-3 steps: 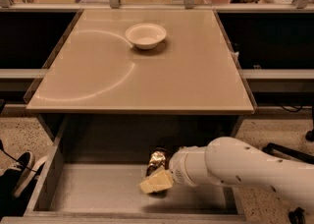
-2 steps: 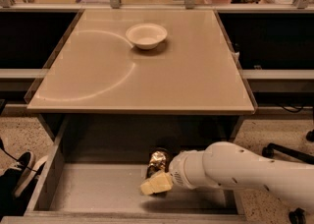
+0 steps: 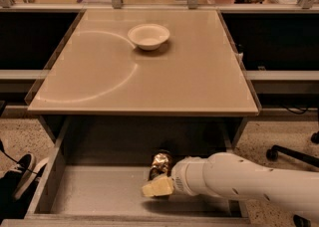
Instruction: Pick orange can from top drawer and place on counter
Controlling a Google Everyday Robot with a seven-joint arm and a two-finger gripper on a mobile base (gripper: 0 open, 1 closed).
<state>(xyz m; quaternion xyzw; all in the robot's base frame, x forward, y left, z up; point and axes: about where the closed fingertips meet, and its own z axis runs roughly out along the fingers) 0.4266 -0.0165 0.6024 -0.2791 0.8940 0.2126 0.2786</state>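
Gripper (image 3: 153, 188): cream-coloured tip on a white arm (image 3: 244, 182) that comes in from the lower right of the view. It sits low inside the open top drawer (image 3: 94, 192), just above the grey floor. Whether it is open, closed or holding anything cannot be told.

Orange can (image 3: 160, 163): upright in the drawer, directly behind the gripper. Its base is hidden by the gripper, so contact is uncertain.

Counter (image 3: 194, 76): beige top above and beyond the gripper, with a curved ring mark (image 3: 127, 77).

White bowl (image 3: 148, 36): on the counter, far beyond the gripper.

Shoe (image 3: 21, 170): on the floor, well off to the side, past the drawer wall.
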